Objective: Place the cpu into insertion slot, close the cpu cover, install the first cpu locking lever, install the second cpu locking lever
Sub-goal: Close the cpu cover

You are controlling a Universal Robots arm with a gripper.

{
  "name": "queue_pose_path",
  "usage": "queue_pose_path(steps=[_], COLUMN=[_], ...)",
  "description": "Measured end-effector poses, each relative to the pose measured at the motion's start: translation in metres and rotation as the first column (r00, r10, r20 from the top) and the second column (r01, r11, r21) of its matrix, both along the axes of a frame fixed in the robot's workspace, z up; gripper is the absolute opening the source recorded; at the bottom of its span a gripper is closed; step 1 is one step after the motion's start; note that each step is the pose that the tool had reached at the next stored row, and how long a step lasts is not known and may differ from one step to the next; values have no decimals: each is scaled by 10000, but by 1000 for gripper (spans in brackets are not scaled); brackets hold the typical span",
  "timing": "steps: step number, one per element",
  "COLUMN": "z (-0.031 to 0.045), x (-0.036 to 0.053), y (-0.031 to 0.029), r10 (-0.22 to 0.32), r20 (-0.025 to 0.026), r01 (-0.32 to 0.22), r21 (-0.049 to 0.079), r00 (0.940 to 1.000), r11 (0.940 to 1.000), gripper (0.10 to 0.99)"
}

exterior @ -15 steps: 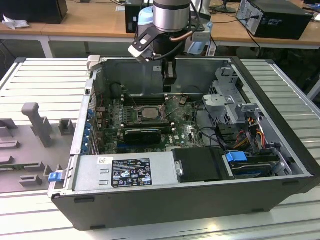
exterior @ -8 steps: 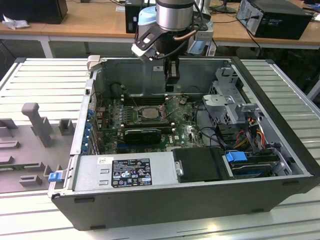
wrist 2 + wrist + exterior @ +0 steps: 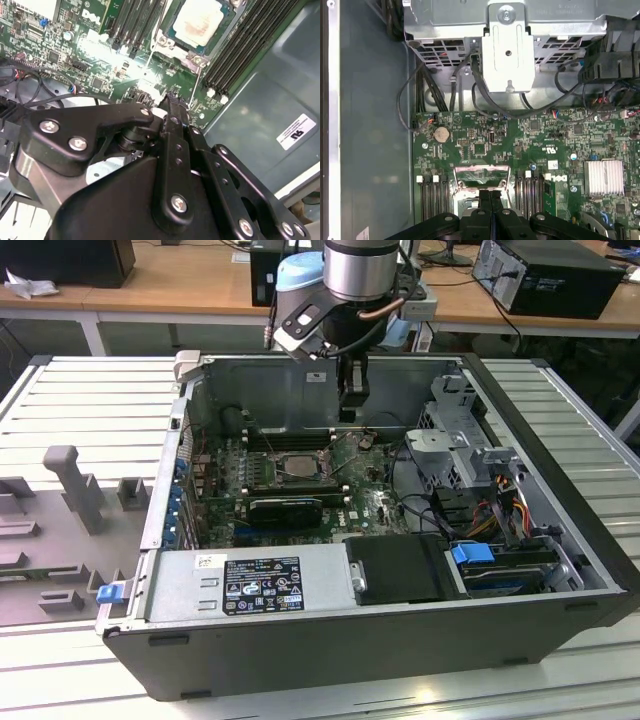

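My gripper (image 3: 351,408) hangs inside the case (image 3: 260,390) close to its back wall, above the far edge of the board (image 3: 375,505). Both wrist views show its fingers (image 3: 484,201) pressed flat together with nothing between them.

In the exterior view the cpu (image 3: 292,466) lies at about 7 o'clock from the gripper. It is lower down on the board and well apart from the fingertips. It sits pale face up in the slot (image 3: 262,478). The cover (image 3: 180,50) seems to stand open beside it, though I judge that rather than see it plainly. Two thin wire levers (image 3: 148,64) run out from the frame on the side facing the gripper, their long axes pointing roughly toward it. I cannot tell whether either is latched.

As for writing, there is a black label (image 3: 262,585) on the metal box at the case's near side. A white sticker (image 3: 298,131) sits on the case wall, and the board has white lettering. I do not read any of it out.
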State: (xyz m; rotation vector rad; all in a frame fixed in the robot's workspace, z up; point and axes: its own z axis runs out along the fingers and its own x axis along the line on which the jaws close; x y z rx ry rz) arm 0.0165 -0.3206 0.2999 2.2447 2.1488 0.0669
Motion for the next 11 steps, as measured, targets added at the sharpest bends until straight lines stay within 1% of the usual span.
queue_pose_path(steps=[8, 11], z=[0, 0], x=[81, 129], y=[0, 0], r10=[0, -1], r20=[0, 0], r01=[0, 1], r21=[0, 0], r00=[10000, 10000], r11=[10000, 10000], gripper=[106, 106])
